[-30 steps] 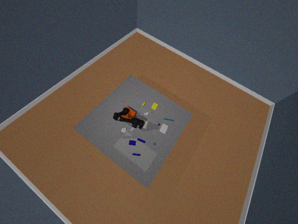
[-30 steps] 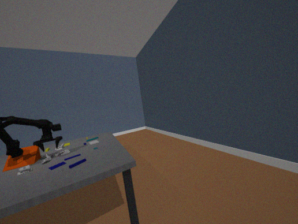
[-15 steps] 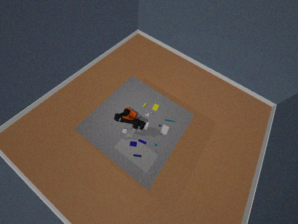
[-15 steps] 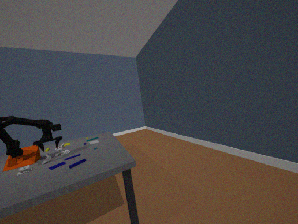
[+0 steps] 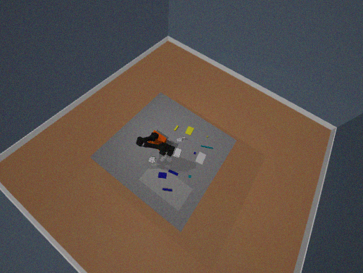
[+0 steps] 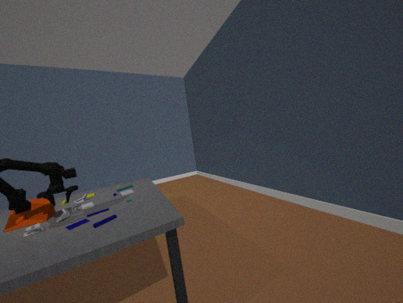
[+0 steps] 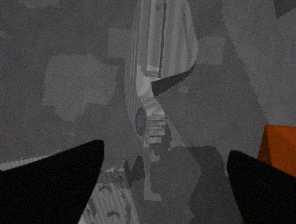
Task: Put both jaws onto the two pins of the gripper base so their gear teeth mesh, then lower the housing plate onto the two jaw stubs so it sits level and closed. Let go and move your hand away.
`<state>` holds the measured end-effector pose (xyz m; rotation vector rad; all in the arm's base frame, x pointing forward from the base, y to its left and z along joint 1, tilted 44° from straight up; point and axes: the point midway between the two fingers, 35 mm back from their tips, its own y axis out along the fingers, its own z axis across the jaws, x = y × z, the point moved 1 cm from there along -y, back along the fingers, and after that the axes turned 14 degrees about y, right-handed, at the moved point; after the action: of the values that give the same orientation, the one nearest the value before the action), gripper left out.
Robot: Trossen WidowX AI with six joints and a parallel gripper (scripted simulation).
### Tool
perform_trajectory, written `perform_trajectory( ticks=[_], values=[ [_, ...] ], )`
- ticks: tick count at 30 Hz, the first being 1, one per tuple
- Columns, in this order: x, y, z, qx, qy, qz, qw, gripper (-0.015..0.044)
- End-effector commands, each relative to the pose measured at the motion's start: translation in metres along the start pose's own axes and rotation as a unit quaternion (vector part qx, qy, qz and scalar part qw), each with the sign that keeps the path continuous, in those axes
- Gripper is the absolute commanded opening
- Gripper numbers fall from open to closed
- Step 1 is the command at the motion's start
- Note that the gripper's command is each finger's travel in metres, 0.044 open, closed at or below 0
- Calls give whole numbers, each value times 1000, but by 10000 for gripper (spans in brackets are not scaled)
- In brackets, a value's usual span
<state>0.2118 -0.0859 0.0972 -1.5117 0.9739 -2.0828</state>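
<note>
My gripper (image 6: 61,203) (image 7: 165,154) is open and empty above the table. A white jaw (image 5: 163,158) (image 6: 62,215) (image 7: 177,30) lies below and ahead of the fingers; its gear teeth show near the middle of the wrist view. A ribbed pale part, seemingly the gripper base (image 5: 178,153) (image 6: 89,205) (image 7: 110,202), is partly behind the left finger in the wrist view. Another white part, seemingly the second jaw (image 5: 180,139) (image 6: 80,200), lies beyond the base. A small white part, perhaps the housing plate (image 5: 152,160) (image 6: 33,229), lies apart. Pins and any meshing cannot be made out.
The orange robot mount (image 5: 159,136) (image 6: 35,212) stands beside the parts. Blue blocks (image 5: 162,175) (image 6: 105,221), a yellow block (image 5: 189,130), a teal strip (image 5: 207,147) (image 6: 125,188) and a white plate (image 5: 200,157) (image 6: 126,192) lie around the grey table (image 5: 119,151) (image 6: 137,222).
</note>
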Motion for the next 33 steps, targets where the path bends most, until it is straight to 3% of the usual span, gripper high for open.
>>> perform_trajectory(
  ticks=[1,9,33],
  values=[
    [3,5,-29,-3,-23,0,1000,204],
    [3,5,-29,-3,-23,0,1000,0],
    [2,18,-28,-4,-23,2,1000,0]
  ],
)
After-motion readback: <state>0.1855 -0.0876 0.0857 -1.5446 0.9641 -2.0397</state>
